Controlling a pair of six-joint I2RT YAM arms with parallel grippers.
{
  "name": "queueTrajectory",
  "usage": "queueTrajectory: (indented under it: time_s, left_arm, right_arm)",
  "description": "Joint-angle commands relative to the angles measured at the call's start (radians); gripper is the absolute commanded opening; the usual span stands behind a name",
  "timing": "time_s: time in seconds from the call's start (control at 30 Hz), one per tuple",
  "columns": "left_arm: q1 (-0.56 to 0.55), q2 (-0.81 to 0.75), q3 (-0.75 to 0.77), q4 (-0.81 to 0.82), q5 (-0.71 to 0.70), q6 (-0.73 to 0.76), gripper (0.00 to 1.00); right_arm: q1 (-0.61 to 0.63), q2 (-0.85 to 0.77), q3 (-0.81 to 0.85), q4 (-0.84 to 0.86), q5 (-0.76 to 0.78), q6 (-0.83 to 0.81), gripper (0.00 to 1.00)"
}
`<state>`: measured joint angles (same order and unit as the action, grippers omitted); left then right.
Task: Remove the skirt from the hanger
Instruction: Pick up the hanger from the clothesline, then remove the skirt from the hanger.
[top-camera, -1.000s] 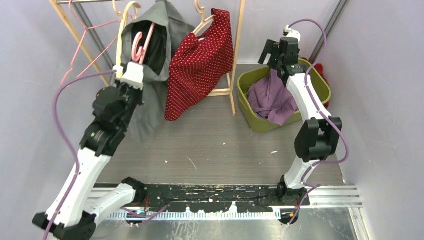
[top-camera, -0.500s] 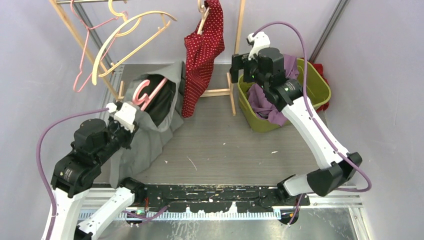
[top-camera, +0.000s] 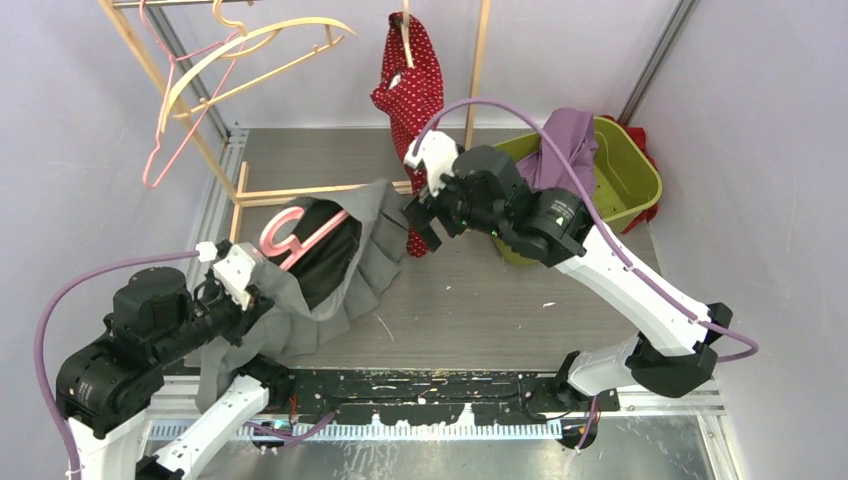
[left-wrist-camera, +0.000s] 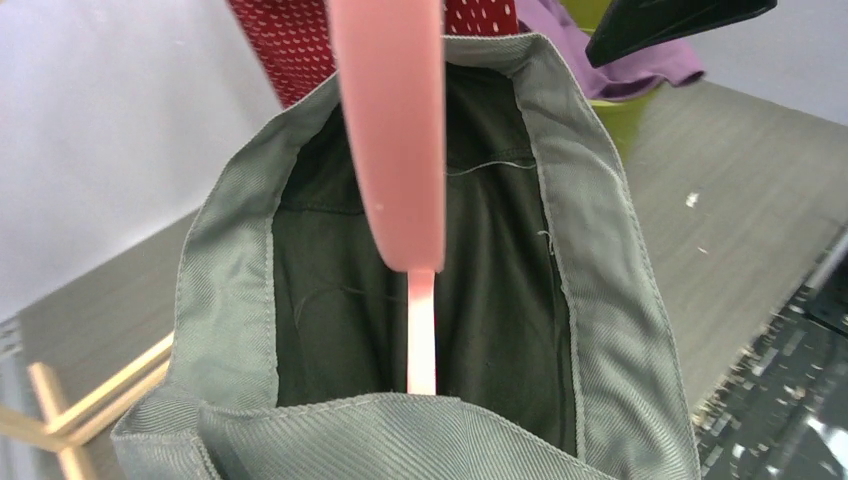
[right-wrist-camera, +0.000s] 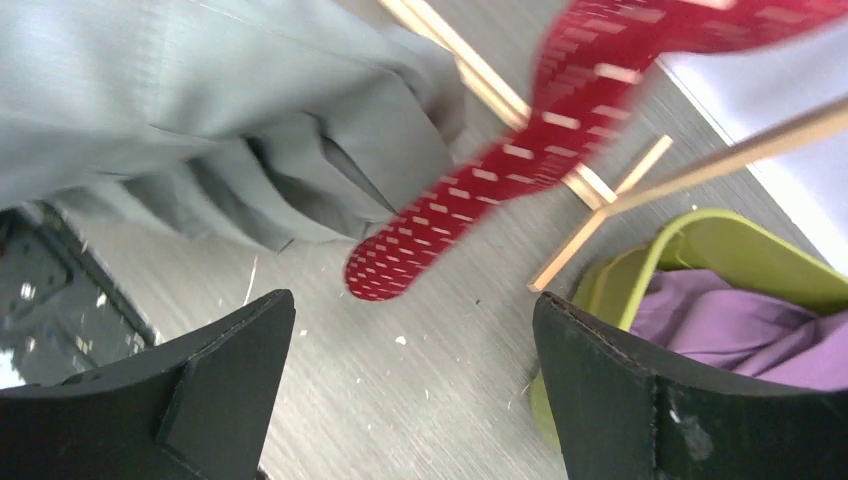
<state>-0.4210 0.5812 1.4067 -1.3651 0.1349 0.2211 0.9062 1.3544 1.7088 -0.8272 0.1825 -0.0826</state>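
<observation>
The grey skirt (top-camera: 350, 275) was found over the left half of the table (top-camera: 470, 300), towards its near-left corner, with its pleated hem spread on the surface and its waistband lifted clear. It was not hanging on the wooden rack (top-camera: 215, 165) at the far-left corner, where only a cream hanger (top-camera: 262, 52) and a pink wire hanger (top-camera: 160, 135) were seen. The pink hanger (top-camera: 305, 232) was still lodged inside the skirt: in the left wrist view its bar was seen running down through the open waistband into the dark lining. The left gripper (top-camera: 243, 290) was closed tight, apparently on the near end of that hanger where the waistband folds over it, though the fingertips themselves were hidden by cloth. The right gripper (right-wrist-camera: 410, 395) was held with its jaws wide apart and empty, just beside the skirt's far-right edge and near the hanging red dotted garment (top-camera: 410, 90); no contact with the cloth could be made out. The green basket (top-camera: 632, 175) with purple cloth (top-camera: 565, 150) stood at the far-right corner. The task was judged to be partly done: hanger and skirt were off the rack, but the two had not yet been separated, and a grip on the cloth remained to be taken so that it could be drawn off the hanger.
</observation>
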Motion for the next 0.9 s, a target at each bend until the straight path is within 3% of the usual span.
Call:
queueTrajectory:
  time_s: [0.0, 0.2, 0.5, 0.87]
  left_arm:
    - [-0.018, 0.013, 0.014, 0.018, 0.154, 0.006, 0.00]
    - [-0.028, 0.009, -0.012, 0.002, 0.229, 0.027, 0.00]
    - [-0.050, 0.020, -0.014, 0.024, 0.298, 0.032, 0.00]
    - [-0.103, 0.060, 0.036, 0.040, 0.303, 0.047, 0.00]
  right_arm:
    - [0.078, 0.007, 0.133, -0.168, 0.046, -0.134, 0.94]
    - [0.083, -0.002, 0.201, -0.221, 0.029, -0.193, 0.94]
    - [0.157, 0.146, 0.394, -0.368, -0.052, -0.289, 0.93]
    - [0.220, 0.225, 0.385, -0.341, -0.138, -0.323, 0.93]
